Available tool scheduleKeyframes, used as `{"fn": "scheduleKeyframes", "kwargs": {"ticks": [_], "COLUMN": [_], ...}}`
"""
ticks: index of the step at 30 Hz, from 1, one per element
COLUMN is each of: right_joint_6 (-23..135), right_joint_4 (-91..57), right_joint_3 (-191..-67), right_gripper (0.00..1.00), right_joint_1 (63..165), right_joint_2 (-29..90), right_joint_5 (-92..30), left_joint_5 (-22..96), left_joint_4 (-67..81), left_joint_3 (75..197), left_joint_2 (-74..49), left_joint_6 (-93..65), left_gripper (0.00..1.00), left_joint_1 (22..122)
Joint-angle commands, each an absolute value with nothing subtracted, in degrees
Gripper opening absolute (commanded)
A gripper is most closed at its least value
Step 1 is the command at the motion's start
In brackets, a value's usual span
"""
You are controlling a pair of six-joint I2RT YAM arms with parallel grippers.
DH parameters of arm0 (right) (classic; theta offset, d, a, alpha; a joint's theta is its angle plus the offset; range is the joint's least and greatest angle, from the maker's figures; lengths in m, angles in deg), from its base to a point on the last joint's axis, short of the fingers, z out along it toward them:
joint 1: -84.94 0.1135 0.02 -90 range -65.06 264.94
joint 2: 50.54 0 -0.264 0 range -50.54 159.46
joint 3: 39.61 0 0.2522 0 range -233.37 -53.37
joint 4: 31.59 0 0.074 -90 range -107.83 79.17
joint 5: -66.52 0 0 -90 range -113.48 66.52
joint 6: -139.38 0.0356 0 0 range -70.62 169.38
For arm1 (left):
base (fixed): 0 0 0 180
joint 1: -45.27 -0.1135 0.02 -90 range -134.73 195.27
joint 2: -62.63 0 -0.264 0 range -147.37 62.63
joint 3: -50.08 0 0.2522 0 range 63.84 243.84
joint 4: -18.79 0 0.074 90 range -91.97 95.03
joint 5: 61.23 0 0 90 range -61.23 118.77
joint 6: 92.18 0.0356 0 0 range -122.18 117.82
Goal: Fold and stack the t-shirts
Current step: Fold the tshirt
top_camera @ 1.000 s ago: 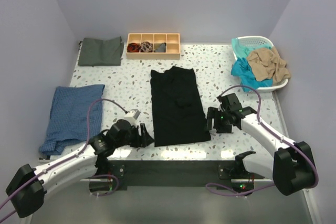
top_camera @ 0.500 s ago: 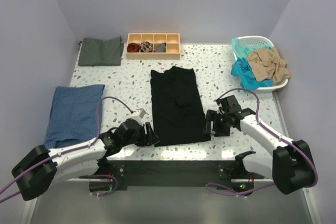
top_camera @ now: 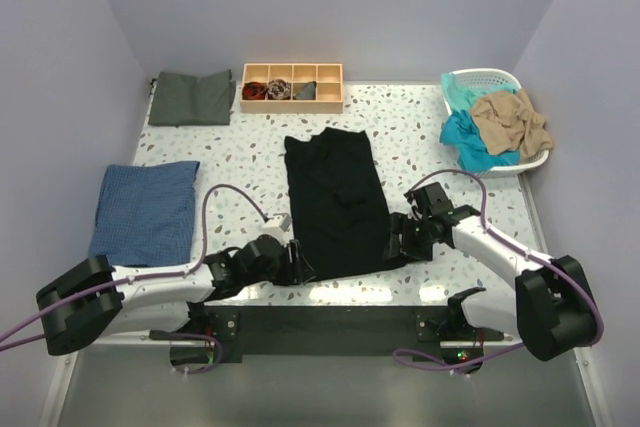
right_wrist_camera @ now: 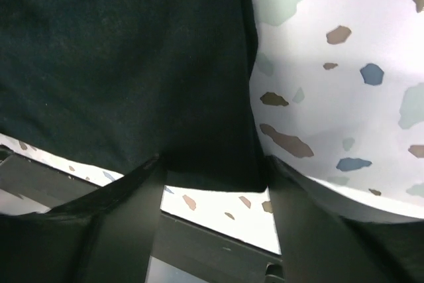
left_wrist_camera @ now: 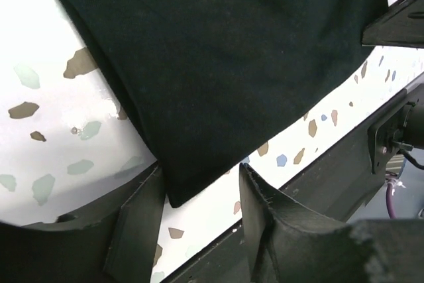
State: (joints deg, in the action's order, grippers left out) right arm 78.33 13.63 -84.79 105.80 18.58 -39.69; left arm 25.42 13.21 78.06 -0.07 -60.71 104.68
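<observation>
A black t-shirt (top_camera: 335, 202), folded into a long strip, lies in the middle of the table. My left gripper (top_camera: 297, 262) sits at its near left corner. In the left wrist view that corner (left_wrist_camera: 192, 183) lies between the two spread fingers (left_wrist_camera: 136, 226), and the gripper (left_wrist_camera: 199, 200) is open. My right gripper (top_camera: 397, 239) is at the near right corner. The right wrist view shows the hem (right_wrist_camera: 212, 164) between its fingers (right_wrist_camera: 311, 220), with the gripper (right_wrist_camera: 215, 193) also open. A dark grey-green t-shirt (top_camera: 192, 97) lies folded at the back left. Teal (top_camera: 465, 137) and tan (top_camera: 510, 117) t-shirts fill the basket.
A white laundry basket (top_camera: 487, 77) stands at the back right. A wooden compartment tray (top_camera: 292, 102) with small cloth bundles sits at the back centre. A folded blue cloth (top_camera: 145, 212) lies on the left. The table's near edge (top_camera: 340, 297) runs just below both grippers.
My left arm has swung right and brought its gripper onto the shirt's near left corner. The right gripper has edged left onto the near right corner. Both pairs of fingers have narrowed.
</observation>
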Motion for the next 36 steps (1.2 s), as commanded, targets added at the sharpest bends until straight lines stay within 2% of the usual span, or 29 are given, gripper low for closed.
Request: {"fn": "scheduleKeyframes", "kwargs": {"ticks": [1, 2, 3, 5, 6, 8, 9, 10, 11, 14, 20, 24, 29, 36], "right_joint_6": [79.61, 79.87, 80.05, 80.14, 80.14, 80.14, 80.23, 80.23, 80.23, 80.84, 80.93, 80.32, 78.57, 74.96], "right_joint_4": [11.18, 10.30, 9.77, 8.46, 8.10, 7.75, 7.83, 7.83, 7.83, 8.45, 10.47, 12.58, 15.56, 18.12], "right_joint_3": [-84.22, -83.87, -83.52, -82.82, -82.56, -82.12, -82.03, -81.85, -81.59, -80.97, -80.18, -80.71, -85.09, -93.79], "right_gripper": [0.59, 0.54, 0.44, 0.36, 0.29, 0.25, 0.23, 0.19, 0.17, 0.07, 0.00, 0.00, 0.01, 0.04], "right_joint_1": [106.73, 106.82, 106.82, 107.09, 107.26, 107.53, 107.53, 107.87, 107.97, 109.54, 112.97, 114.20, 114.30, 114.29], "right_joint_2": [20.03, 20.64, 21.08, 21.44, 21.61, 21.53, 21.09, 20.74, 20.39, 18.81, 14.85, 10.29, 5.71, 9.03], "right_joint_5": [-40.88, -41.40, -41.76, -42.46, -42.99, -43.60, -43.95, -44.31, -44.74, -45.28, -46.68, -47.91, -49.94, -46.78], "left_joint_5": [24.20, 24.03, 23.85, 23.50, 23.06, 22.80, 22.71, 22.62, 22.44, 21.39, 20.16, 19.10, 17.97, 13.22], "left_joint_4": [8.02, 7.93, 7.93, 7.93, 7.84, 7.58, 7.23, 6.09, 5.30, -0.32, -12.80, -19.74, -22.66, -24.76], "left_joint_3": [75.80, 75.80, 75.80, 75.80, 75.97, 76.32, 76.76, 77.11, 77.98, 79.83, 83.52, 85.81, 90.64, 98.19], "left_joint_2": [-1.00, -1.09, -1.09, -1.09, -1.35, -1.62, -1.97, -2.06, -2.15, -1.18, 5.40, 10.76, 11.39, 6.74], "left_joint_6": [-62.39, -62.48, -62.48, -62.39, -62.30, -61.95, -61.60, -61.42, -61.16, -59.84, -58.79, -58.87, -58.61, -56.59], "left_gripper": [0.49, 0.46, 0.40, 0.35, 0.29, 0.22, 0.13, 0.10, 0.01, 0.00, 0.00, 0.00, 0.00, 0.00], "left_joint_1": [105.47, 105.47, 105.47, 105.47, 105.47, 105.56, 105.47, 105.47, 105.56, 105.47, 105.47, 105.47, 105.47, 105.47]}}
